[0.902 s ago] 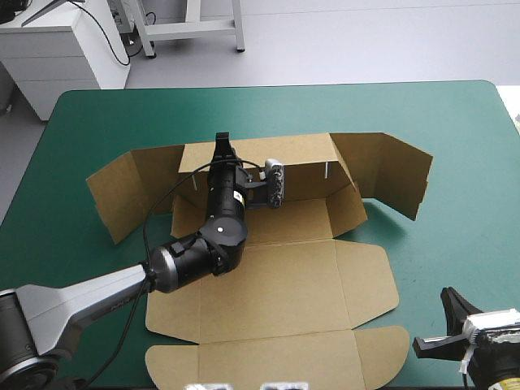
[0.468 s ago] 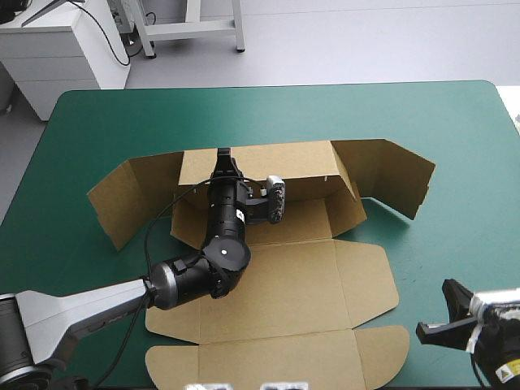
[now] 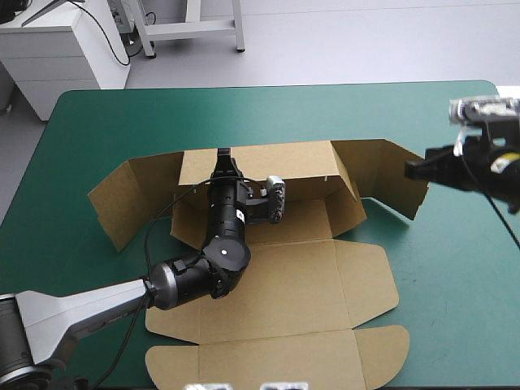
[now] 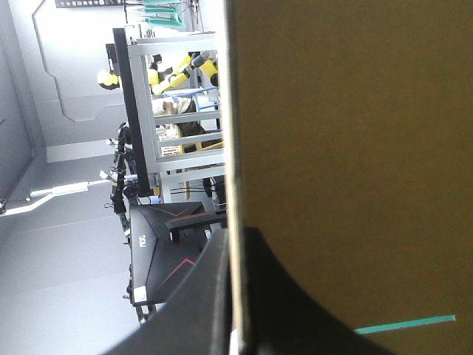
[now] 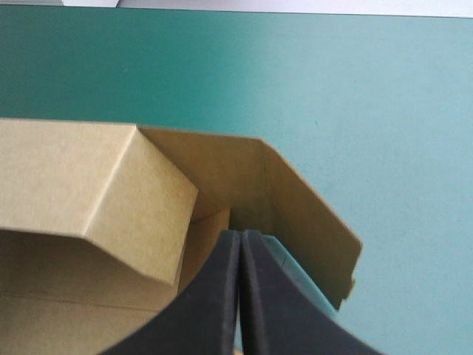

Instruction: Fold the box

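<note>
Table (image 3: 455, 268), teal-green cover. Box (image 3: 284, 280) at mid-table: brown board, back wall raised, side wings standing at angles, lid flat toward the near edge. Left pincer (image 3: 223, 154) clamped on the back wall's top edge. Right pincer (image 3: 410, 168) closed and empty, just beside the right wing's outer end.

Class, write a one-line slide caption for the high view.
Left gripper grips the box by its raised back wall; right gripper hovers beside the right-hand flap.

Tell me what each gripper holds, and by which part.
The left gripper is shut on the box, pinching the top edge of its raised back wall. The right gripper is shut and holds nothing.
</note>
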Available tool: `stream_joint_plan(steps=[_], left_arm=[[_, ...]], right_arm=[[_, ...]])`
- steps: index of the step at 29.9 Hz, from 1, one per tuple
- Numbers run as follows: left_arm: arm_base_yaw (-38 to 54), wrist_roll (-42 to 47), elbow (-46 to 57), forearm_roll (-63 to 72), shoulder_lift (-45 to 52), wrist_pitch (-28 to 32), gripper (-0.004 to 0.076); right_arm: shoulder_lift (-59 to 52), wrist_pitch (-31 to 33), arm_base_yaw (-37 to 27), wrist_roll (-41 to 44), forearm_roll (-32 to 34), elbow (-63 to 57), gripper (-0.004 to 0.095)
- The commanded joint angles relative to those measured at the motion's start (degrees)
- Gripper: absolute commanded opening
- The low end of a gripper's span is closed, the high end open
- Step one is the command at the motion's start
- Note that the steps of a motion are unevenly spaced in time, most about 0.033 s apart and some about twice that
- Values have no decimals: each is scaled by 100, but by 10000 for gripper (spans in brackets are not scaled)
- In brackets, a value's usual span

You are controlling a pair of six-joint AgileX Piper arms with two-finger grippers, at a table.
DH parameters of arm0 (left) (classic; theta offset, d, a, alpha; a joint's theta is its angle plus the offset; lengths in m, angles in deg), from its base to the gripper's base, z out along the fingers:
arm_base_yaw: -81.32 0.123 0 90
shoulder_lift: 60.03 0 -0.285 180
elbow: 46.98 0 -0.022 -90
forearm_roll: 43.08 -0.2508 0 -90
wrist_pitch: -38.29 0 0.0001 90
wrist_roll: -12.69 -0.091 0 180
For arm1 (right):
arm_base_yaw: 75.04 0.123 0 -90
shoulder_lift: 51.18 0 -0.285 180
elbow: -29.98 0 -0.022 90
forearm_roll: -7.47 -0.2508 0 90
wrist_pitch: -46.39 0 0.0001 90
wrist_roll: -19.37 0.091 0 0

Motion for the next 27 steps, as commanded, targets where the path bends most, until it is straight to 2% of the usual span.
stream_joint_plan(steps=[1, 6, 16, 22, 27], left_arm=[[-52, 38, -87, -134, 209, -145, -8], [-52, 38, -87, -134, 209, -145, -8], [-52, 38, -87, -134, 209, -145, -8], [-52, 38, -77, -88, 209, -94, -8], [-52, 109, -64, -98, 209, -46, -8]], right_arm=[[952, 135, 15, -160, -308, 1233, -20], [2402, 781, 15, -189, -589, 2591, -19], [4425, 1147, 15, 38, -1095, 4154, -18], [4652, 1600, 15, 23, -1027, 4238, -18], [4557, 1600, 15, 73, -986, 4238, -18]])
